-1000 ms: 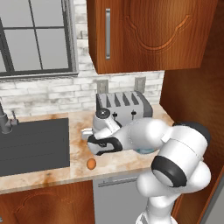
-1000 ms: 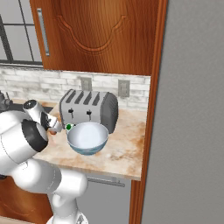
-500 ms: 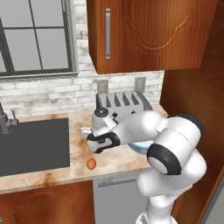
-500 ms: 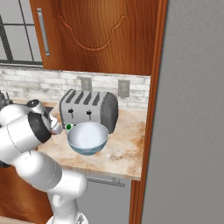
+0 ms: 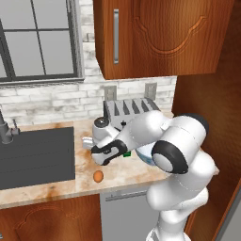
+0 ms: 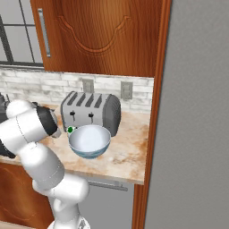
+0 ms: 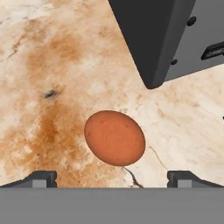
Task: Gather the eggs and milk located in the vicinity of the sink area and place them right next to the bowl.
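Note:
One orange-brown egg (image 5: 98, 176) lies on the marble counter near its front edge, just right of the sink (image 5: 33, 155). My gripper (image 5: 100, 160) hangs open above a second, redder egg beside the toaster's front left corner, well behind the first. In the hand view this second egg (image 7: 114, 138) lies between and a little ahead of the spread fingertips (image 7: 41, 178), untouched. The pale blue bowl (image 6: 89, 141) stands in front of the toaster (image 6: 91, 112). The milk's green cap (image 6: 70, 130) peeks out at the bowl's left rim, and a green patch of the milk (image 5: 127, 153) shows behind my arm.
The dark sink basin with its grey faucet (image 5: 5, 132) fills the counter's left part. A dark grey boxy corner (image 7: 162, 39) juts in at the upper right of the hand view. A wooden wall cabinet (image 5: 155, 37) hangs overhead, and a tall wooden panel (image 6: 154, 134) ends the counter on the right.
The arm has leaned further out over the counter, and the hand has shifted slightly left and down toward the second egg. The jaws stayed open, and the front egg, bowl and milk have not moved.

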### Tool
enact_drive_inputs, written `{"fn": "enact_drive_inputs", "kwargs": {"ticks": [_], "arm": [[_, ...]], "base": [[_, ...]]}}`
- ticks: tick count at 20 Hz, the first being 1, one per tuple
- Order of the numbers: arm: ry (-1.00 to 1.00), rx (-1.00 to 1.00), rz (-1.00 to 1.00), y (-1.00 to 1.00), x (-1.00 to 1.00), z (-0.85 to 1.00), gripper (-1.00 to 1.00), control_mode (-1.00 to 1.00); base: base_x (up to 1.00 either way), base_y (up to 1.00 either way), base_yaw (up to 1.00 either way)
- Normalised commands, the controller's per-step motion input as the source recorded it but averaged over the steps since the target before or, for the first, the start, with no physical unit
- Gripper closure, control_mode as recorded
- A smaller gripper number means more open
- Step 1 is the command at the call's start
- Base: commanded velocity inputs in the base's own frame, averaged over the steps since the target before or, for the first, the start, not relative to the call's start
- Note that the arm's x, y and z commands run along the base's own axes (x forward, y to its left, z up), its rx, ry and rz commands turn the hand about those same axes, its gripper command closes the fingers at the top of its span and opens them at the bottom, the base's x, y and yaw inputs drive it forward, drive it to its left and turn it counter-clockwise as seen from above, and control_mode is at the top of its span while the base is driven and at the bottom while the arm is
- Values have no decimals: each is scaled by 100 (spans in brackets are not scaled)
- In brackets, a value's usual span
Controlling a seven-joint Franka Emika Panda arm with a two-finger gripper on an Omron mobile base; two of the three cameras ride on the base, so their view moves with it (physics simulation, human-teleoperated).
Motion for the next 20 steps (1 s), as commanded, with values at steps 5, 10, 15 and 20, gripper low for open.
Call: {"fn": "enact_drive_inputs", "kwargs": {"ticks": [5, 10, 15, 20], "arm": [[0, 0, -5, 3, 17, -15, -100, -100], [0, 0, -3, 0, 13, -18, -100, -100], [0, 0, -3, 0, 14, -15, -100, -100], [0, 0, -2, 0, 17, -12, -100, -100]], "base": [[0, 0, 0], [0, 0, 0], [0, 0, 0], [0, 0, 0]]}}
